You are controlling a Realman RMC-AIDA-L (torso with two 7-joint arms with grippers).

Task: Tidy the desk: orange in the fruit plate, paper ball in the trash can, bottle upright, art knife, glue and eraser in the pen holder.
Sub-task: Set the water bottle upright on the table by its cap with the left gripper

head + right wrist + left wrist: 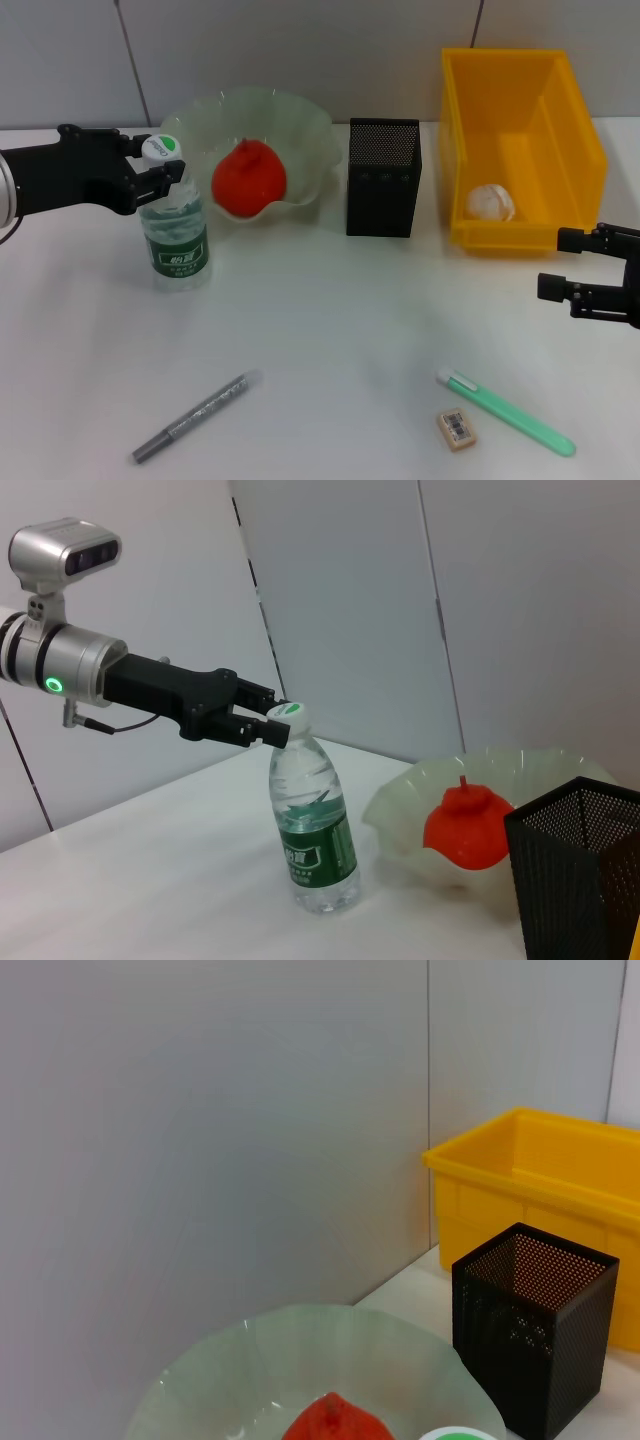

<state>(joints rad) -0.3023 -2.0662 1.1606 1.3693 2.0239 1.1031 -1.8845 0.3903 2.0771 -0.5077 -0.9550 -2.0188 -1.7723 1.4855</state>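
The bottle (176, 235) (315, 830) stands upright on the table, left of the fruit plate (305, 125) (395, 805). My left gripper (163, 163) (270, 726) is shut on its neck, just under the white-and-green cap (455, 1434). The orange (248, 180) (465, 825) (335, 1420) lies in the plate. A paper ball (491, 203) rests inside the yellow trash can (575, 130). Near the front edge lie the grey art knife (195, 415), the green glue (505, 412) and the eraser (456, 428). My right gripper (562, 263) hangs open at the right, holding nothing.
The black mesh pen holder (383, 178) (535, 1340) (580, 880) stands between the plate and the trash can (540, 1190). A grey wall runs close behind them. Bare white tabletop lies between the bottle and the items at the front.
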